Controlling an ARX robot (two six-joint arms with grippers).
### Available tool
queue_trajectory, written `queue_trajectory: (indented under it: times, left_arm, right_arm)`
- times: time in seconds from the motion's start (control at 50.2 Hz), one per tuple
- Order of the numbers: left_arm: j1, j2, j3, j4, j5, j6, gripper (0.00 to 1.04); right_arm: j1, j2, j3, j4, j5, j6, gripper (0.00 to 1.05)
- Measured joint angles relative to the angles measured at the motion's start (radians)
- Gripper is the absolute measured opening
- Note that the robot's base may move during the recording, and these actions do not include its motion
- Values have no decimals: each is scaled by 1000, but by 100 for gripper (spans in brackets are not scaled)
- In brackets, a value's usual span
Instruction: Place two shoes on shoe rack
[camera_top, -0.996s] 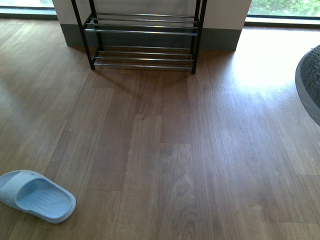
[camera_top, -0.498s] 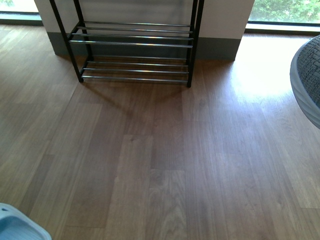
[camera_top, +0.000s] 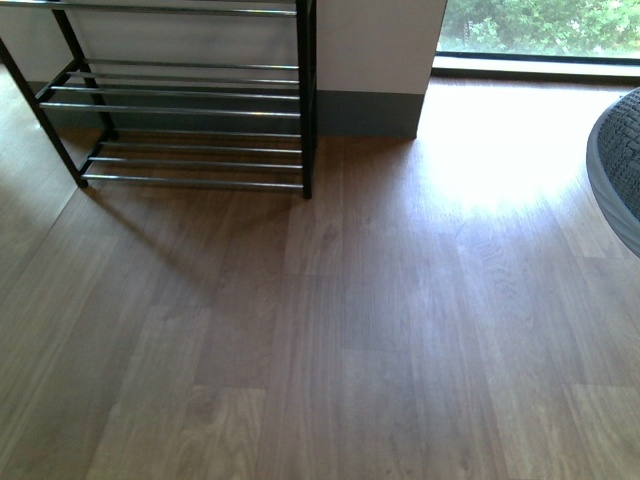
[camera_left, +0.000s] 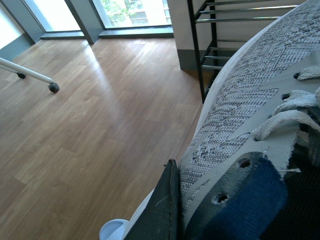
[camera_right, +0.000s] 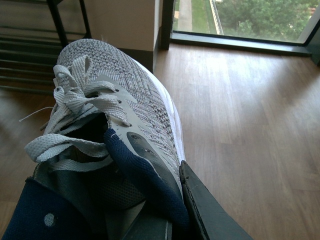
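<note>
The shoe rack (camera_top: 190, 110) stands against the wall at the upper left of the front view, its chrome bars bare. My left gripper (camera_left: 200, 205) is shut on a grey sneaker (camera_left: 245, 100), one black finger (camera_left: 165, 210) pressed against the knit side by the navy lining. The sneaker's toe points toward the shoe rack (camera_left: 210, 50). My right gripper (camera_right: 155, 205) is shut on the other grey sneaker (camera_right: 120, 85) at its collar, one finger (camera_right: 205, 210) outside it. This sneaker's toe aims at the shoe rack (camera_right: 55, 25). A grey sneaker's edge (camera_top: 618, 170) shows at the front view's right.
Wood floor runs from me to the rack. A window with a dark sill (camera_top: 530, 62) lies to the right of the wall. A white wheeled leg (camera_left: 30, 75) stands off to the side in the left wrist view, where a pale blue slipper (camera_left: 114, 229) peeks out below the held sneaker.
The front view has shifted: the rack now sits larger and further left in frame. The pale blue slipper has dropped out of that view. The sneaker edge stays at the right.
</note>
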Motion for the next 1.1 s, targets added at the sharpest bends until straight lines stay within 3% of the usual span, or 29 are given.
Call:
queue_trajectory:
  times: [1.095]
  left_arm:
    - [-1,0,-1,0,0,0,2]
  right_arm:
    - [0,0,0,0,2,0,1]
